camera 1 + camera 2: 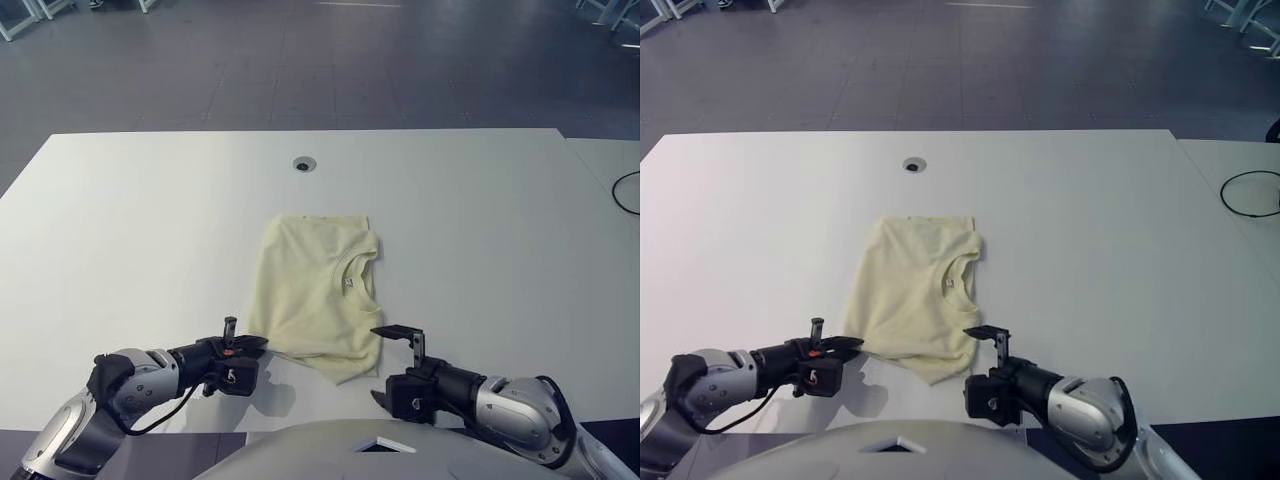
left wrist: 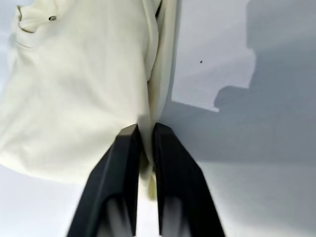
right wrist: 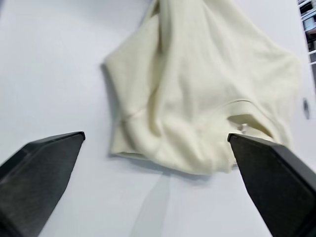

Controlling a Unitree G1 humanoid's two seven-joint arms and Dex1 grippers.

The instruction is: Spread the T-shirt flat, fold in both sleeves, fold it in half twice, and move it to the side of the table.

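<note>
T-shirt (image 1: 315, 290), pale yellow and partly folded, lies toward 6 o'clock on the white table (image 1: 130, 230), its 7 o'clock corner pinched between the closed fingers of the left gripper (image 1: 250, 345), while the right gripper (image 1: 386, 362) sits just beside its 5 o'clock corner, 2 fingers spread wide.

The T-shirt (image 1: 315, 290) lies folded on the table (image 1: 150, 230), about midway across and close to the near edge. Behind it, well apart, a cable port (image 1: 304, 164) sits in the tabletop. The left gripper (image 1: 258, 343) is at the shirt's near left corner, its fingers pinched on the edge of the cloth. The right gripper (image 1: 380, 362) is just beside the shirt's near right corner, fingers spread, not touching it. Far to the right, a cable (image 1: 1250, 192) lies on an adjoining table (image 1: 1240, 260).
</note>
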